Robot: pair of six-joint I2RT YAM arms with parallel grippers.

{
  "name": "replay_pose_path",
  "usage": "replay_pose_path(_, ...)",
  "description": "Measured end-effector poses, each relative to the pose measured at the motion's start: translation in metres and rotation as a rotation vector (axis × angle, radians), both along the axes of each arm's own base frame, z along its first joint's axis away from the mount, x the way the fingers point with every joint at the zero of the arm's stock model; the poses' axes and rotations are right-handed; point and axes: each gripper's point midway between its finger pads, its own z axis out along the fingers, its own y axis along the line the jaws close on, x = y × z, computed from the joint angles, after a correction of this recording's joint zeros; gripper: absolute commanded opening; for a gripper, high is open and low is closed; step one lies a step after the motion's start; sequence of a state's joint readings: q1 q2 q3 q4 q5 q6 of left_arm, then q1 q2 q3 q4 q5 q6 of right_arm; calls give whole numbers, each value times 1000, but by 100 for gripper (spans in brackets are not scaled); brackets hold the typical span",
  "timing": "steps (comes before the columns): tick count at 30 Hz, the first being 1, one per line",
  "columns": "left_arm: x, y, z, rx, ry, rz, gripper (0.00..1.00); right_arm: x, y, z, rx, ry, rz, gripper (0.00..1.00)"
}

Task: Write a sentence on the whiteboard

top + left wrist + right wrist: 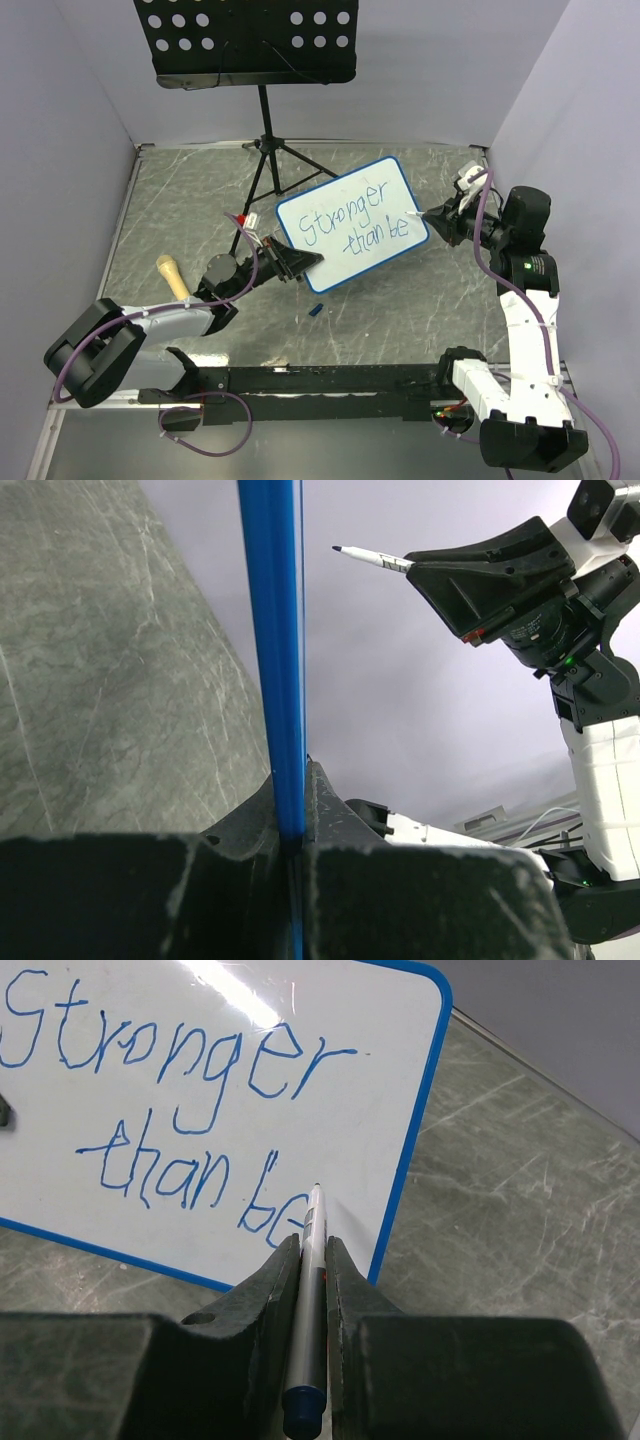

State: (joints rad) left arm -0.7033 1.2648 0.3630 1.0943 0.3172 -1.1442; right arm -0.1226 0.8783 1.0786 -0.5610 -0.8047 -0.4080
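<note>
The whiteboard (352, 222), white with a blue frame, is held tilted above the table. My left gripper (290, 264) is shut on its lower left edge; the left wrist view shows the blue frame (272, 650) edge-on between the jaws. The sentence (345, 222) in blue reads "Stronger than be"; it also shows in the right wrist view (180, 1110). My right gripper (440, 215) is shut on a white marker (312, 1260), whose tip sits at the board's right side just after "be". The marker also shows in the left wrist view (372, 557).
A black perforated music-stand tray (245, 40) on a tripod (265, 150) stands at the back. A wooden-handled tool (172, 276) lies behind the left arm. A small blue cap (315, 310) lies on the table below the board. Purple walls enclose the table.
</note>
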Motion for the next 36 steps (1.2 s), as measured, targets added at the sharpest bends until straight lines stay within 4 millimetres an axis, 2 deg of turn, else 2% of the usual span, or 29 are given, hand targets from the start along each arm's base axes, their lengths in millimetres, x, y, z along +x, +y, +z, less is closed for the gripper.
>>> replay_pose_path(36,-3,3,-2,20,-19,4,1,-1,2,2,14,-4,14,0)
